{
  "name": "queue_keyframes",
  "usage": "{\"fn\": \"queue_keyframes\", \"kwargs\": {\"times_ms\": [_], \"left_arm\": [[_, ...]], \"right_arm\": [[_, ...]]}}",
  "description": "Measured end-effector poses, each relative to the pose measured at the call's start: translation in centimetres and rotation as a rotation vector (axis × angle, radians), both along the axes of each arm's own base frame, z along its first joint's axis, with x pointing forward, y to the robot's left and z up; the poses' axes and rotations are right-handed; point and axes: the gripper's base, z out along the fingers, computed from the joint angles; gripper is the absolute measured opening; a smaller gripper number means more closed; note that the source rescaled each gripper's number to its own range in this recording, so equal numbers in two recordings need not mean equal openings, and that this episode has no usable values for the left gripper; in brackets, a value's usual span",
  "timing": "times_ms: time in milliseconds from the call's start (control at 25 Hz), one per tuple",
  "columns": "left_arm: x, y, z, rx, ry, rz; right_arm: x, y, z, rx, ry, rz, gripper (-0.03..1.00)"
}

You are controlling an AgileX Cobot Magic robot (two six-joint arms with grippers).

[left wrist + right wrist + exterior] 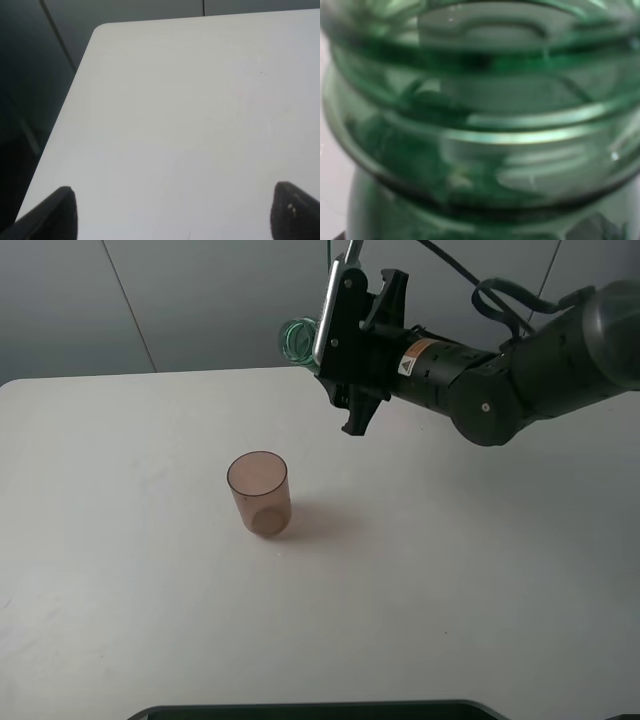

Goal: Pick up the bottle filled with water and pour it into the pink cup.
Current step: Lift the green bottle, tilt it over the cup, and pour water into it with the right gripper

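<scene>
Right jaws clamped on the bottle (296, 340), held up off the bench (470, 580) at the far side, just right of centre, on the right arm (530, 375) that enters from the right; bottle tipped roughly sideways, open green neck sticking out left of the jaws; in the right wrist view its ribbed green wall fills the frame, blurred. The pink cup (259, 493) stands upright on the bench, nearer and left of the jaws, apart from bottle and jaws. Left jaws apart, nothing between them, over bare bench by a rounded corner; two dark fingertips (55, 215) show.
</scene>
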Motion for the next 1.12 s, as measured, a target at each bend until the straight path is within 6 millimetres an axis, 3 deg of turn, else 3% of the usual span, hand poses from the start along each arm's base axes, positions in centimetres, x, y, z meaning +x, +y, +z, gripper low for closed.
{"fn": "queue_keyframes", "kwargs": {"times_ms": [400,1120], "left_arm": [[0.0,0.0,0.0,0.000,0.000,0.000],[0.0,0.0,0.0,0.004,0.001,-0.002]], "right_arm": [[0.2,0.5,0.0,-0.033,-0.025,-0.002,0.00],[-2.4,2.9,-0.6,-0.122,-0.070,0.088,0.00]]}}
